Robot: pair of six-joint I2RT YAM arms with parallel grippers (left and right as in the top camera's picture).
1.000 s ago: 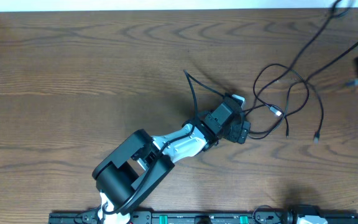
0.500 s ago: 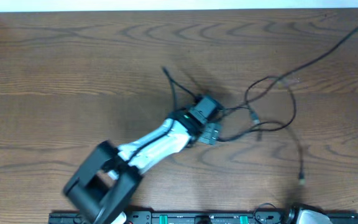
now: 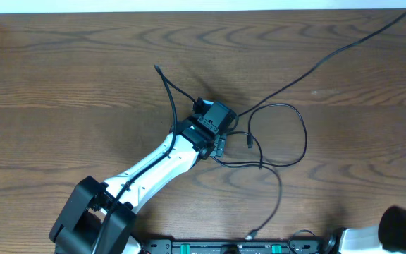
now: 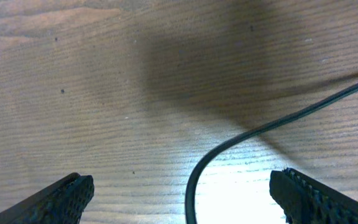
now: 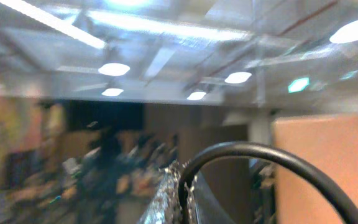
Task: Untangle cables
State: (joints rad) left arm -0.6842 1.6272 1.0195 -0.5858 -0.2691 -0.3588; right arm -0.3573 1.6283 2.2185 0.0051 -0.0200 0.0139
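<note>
Reading the overhead view with the rail (image 3: pixel 210 247) at 6 o'clock: nearest me, a small plug (image 3: pixel 251 236) of the cables (image 3: pixel 306 137) lies just short of the rail, a little right of centre. At 4 o'clock the right arm (image 3: pixel 400 226) only pokes into the corner. Its wrist camera is tipped up at blurred ceiling lights (image 5: pixel 114 68), with a thick black cord (image 5: pixel 260 152) arcing across the lens. I cannot make out the fingers there. The right claw is closed tight, and I cannot tell whether anything is in it.

The left arm (image 3: pixel 154 166) comes up from 7 o'clock and reaches diagonally toward the middle of the wooden table (image 3: pixel 62 85). The left claw (image 4: pixel 182 190) sits at centre, gaping wide. In its wrist view the two fingertips (image 4: pixel 67 196) stand at opposite edges of the picture, and a black strand lies on the wood between them, touched by neither. The claw has hold of nothing.

Just beside the claw, at its 3 o'clock, the cables form a loose open loop flat on the table, and the strand from the near plug climbs into it. Beyond that, one strand runs out toward 1 o'clock and leaves the picture at the far right corner. I cannot tell how many separate cords make up the loop.
</note>
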